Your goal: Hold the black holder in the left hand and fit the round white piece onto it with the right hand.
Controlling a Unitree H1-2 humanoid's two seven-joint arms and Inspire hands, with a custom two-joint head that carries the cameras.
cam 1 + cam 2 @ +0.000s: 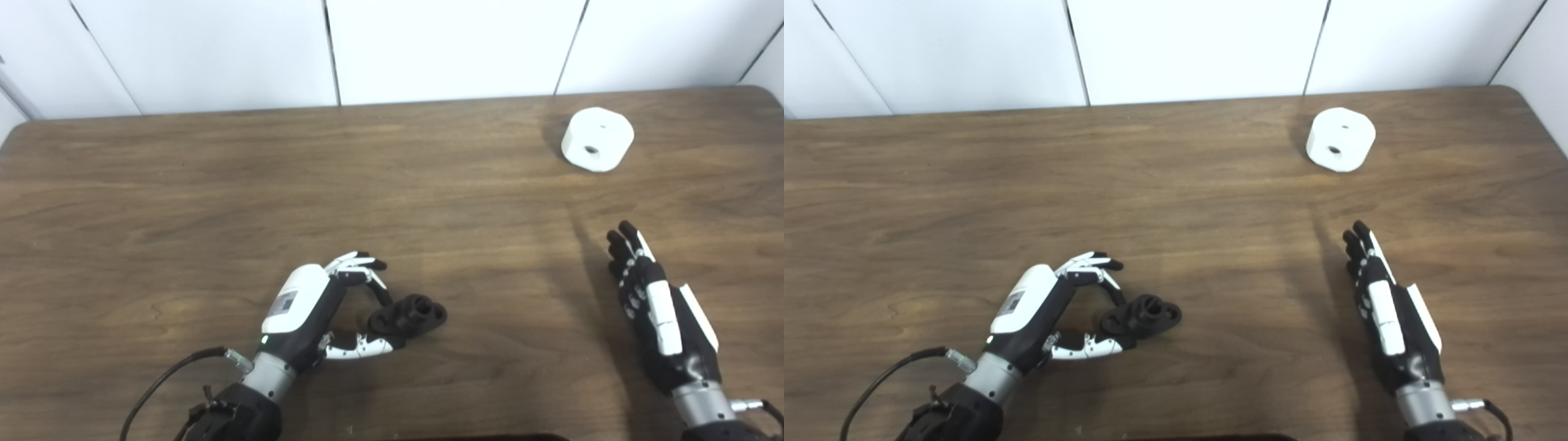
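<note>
I see a brown wood-grain surface [184,184] backed by white wall panels [453,49].

My left hand [318,312] lies low at the near left, back of the palm turned up and to the left. Its fingers [358,263] curl over from above, and the thumb [361,348] reaches in from below. Both come up against the left end of the small black plastic holder [409,315]. The holder has a flat lobed base and a short round boss with a hole on top. It sits on the surface, not lifted. I cannot tell whether the hand truly grips it or only touches it.

My right hand [655,312] is at the near right, empty. Its fingers are straight and close together, pointing away from me, with the white strip along the back showing. It is clear of both parts.

The round white piece [597,139], a thick puck with softened edges, lies at the far right of the surface near the back edge. A dark hole shows in its side face and a smaller one on top. It is well apart from the right hand and farther still from the holder.
</note>
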